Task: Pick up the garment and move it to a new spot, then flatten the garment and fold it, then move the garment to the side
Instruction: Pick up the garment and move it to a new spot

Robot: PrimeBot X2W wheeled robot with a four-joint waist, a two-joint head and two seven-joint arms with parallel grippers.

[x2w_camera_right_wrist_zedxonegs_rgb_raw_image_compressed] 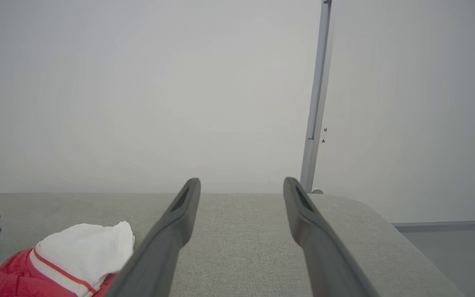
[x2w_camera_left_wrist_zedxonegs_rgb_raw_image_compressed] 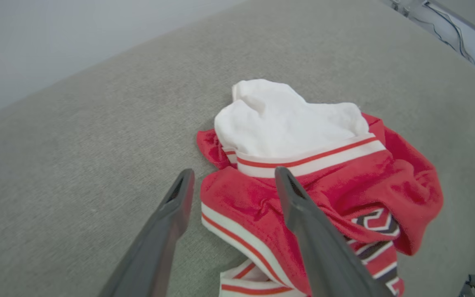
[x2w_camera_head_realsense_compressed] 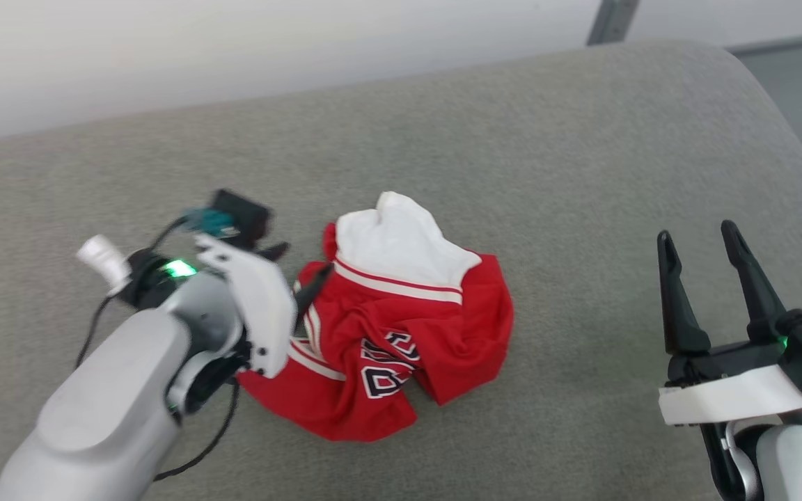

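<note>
One grey cushion (x2w_camera_head_realsense_compressed: 512, 139) spreads across the head view, with a pale wall (x2w_camera_right_wrist_zedxonegs_rgb_raw_image_compressed: 138, 82) behind it. Near the cushion's middle the garment (x2w_camera_head_realsense_compressed: 401, 334) lies in a crumpled heap. Its red body is bunched below, a white sleeve with a red-striped hem sits on top, and part of the black lettering shows at the front. The left gripper (x2w_camera_head_realsense_compressed: 300, 268) is at the heap's left edge, jaws apart and gripping nothing. In the left wrist view one finger (x2w_camera_left_wrist_zedxonegs_rgb_raw_image_compressed: 303, 214) lies over red cloth and the other (x2w_camera_left_wrist_zedxonegs_rgb_raw_image_compressed: 173, 214) over bare cushion, with a striped hem between them. The right gripper (x2w_camera_head_realsense_compressed: 697, 236) hovers well apart on the heap's right, jaws wide and empty. A thin metal post (x2w_camera_right_wrist_zedxonegs_rgb_raw_image_compressed: 316, 103) stands behind the cushion's corner.
</note>
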